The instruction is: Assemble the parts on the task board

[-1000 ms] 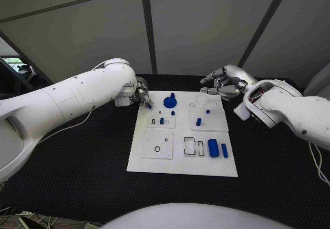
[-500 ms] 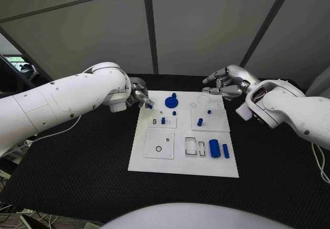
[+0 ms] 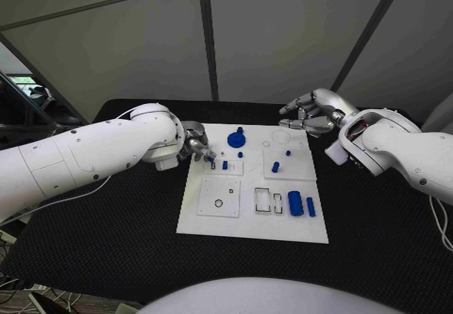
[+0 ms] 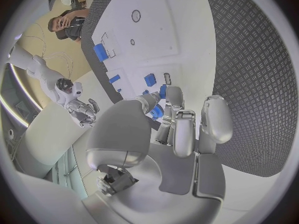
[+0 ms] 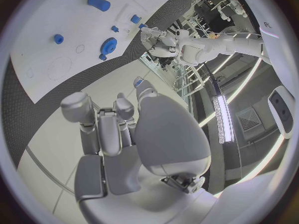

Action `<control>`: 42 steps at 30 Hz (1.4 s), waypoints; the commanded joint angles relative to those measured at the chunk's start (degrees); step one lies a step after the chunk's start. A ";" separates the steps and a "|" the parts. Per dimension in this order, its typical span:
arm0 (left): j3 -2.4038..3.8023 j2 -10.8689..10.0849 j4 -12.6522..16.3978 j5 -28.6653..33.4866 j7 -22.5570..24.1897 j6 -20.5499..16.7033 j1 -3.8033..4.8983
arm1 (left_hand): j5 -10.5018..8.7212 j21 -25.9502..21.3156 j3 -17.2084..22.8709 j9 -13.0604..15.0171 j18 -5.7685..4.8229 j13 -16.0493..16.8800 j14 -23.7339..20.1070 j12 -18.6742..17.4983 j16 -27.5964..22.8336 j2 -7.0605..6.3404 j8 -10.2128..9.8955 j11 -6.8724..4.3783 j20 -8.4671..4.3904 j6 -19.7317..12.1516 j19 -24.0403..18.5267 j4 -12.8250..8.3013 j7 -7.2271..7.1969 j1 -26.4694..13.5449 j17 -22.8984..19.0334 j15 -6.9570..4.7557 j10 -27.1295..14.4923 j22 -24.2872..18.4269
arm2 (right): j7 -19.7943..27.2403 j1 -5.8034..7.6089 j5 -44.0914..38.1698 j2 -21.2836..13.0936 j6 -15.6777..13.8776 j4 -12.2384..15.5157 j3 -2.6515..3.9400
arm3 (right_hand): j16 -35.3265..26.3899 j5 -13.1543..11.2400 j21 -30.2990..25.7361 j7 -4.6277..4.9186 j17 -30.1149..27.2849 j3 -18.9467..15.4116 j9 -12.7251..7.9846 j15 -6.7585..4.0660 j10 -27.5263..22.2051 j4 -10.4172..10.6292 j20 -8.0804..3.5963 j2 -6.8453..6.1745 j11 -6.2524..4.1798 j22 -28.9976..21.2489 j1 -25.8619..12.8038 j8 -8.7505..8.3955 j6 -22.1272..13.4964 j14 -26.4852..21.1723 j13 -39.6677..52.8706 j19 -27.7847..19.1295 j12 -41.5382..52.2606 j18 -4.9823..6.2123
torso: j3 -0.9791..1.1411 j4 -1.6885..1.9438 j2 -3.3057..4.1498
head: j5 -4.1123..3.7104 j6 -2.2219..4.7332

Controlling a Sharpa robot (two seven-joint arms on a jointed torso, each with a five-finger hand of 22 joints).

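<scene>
A: Where does the left robot hand (image 3: 196, 145) stand?

B: At the board's (image 3: 253, 226) left edge, near the far corner. It pinches a small blue part (image 4: 156, 113) between thumb and fingertips; the wrist view shows that clearly.

A: And the target?

B: My guess is the small raised plate (image 3: 222, 167) just beside that hand, toward the board's middle. A short blue peg (image 3: 224, 165) already stands on it next to a little slot (image 3: 213, 166). The hand is hovering above the plate's far left corner, so the move looks like a short shift inward and down.

A: Which way does the slot run?

B: Its long axis seems to lie away from the robot, front to back. How the pinched part is turned, I cannot tell.

A: The right robot hand (image 3: 309, 116)?

B: Over the surface (image 3: 113, 242) just past the board's far right corner, fingers curled in, grasping nothing. It is well apart from that plate; the left is plainly nearer.

A: Other parts?

B: A blue gear (image 3: 235, 139) near the far edge, a cylinder (image 3: 294, 203) and bar (image 3: 311, 207) toward the near right.
</scene>
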 commanded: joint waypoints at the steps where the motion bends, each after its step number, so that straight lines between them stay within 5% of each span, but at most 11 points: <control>1: -0.15 0.18 0.30 -1.19 -0.71 -0.58 -0.36 | 0.30 0.28 5.41 0.05 -0.72 0.07 4.39 0.23 0.35 0.17 0.28 -0.83 -0.07 0.01 0.53 -5.03 -0.32 -0.64 11.05 -0.51 1.27 0.15 | 0.10 0.09 -0.11 -0.03 0.24 0.08 0.04 | -0.36 0.32 -0.33 -0.11 0.83 0.20 -0.09 -0.36 -0.15 0.19 -0.18 0.49 0.00 -0.06 0.10 0.36 0.33 2.57 0.06 -0.24 -0.17 0.60 | 0.01 -0.05 0.05 | -0.17 -0.02; 26: -0.35 1.22 0.18 -2.33 -1.34 2.74 -0.85 | 0.64 0.50 6.75 0.19 -0.80 0.46 4.53 0.45 0.53 -0.36 0.61 -0.95 -0.20 0.09 0.82 -5.83 -0.43 -1.10 11.36 -0.62 1.87 0.48 | 0.13 0.08 -0.11 0.12 0.49 -0.07 0.04 | -0.37 0.40 -0.31 -0.11 0.83 0.23 -0.09 -0.37 -0.13 0.19 -0.19 0.50 0.00 -0.01 0.14 0.38 0.34 2.58 0.08 -0.20 -0.15 0.59 | 0.06 -0.05 0.03 | -0.26 -0.58; 42: -0.35 0.90 -0.27 -3.98 -1.76 0.89 -0.87 | 0.86 0.86 7.73 0.33 -0.91 0.45 4.69 0.47 0.75 -0.62 0.92 -1.05 -0.28 0.23 1.15 -6.30 -0.51 -1.43 11.71 -0.70 2.23 0.91 | 0.20 0.07 -0.11 0.23 0.62 -0.17 0.04 | -0.37 0.40 -0.31 -0.11 0.83 0.23 -0.09 -0.37 -0.13 0.19 -0.19 0.50 0.00 -0.01 0.14 0.38 0.34 2.58 0.08 -0.20 -0.15 0.59 | 0.08 -0.05 0.09 | -0.07 -0.62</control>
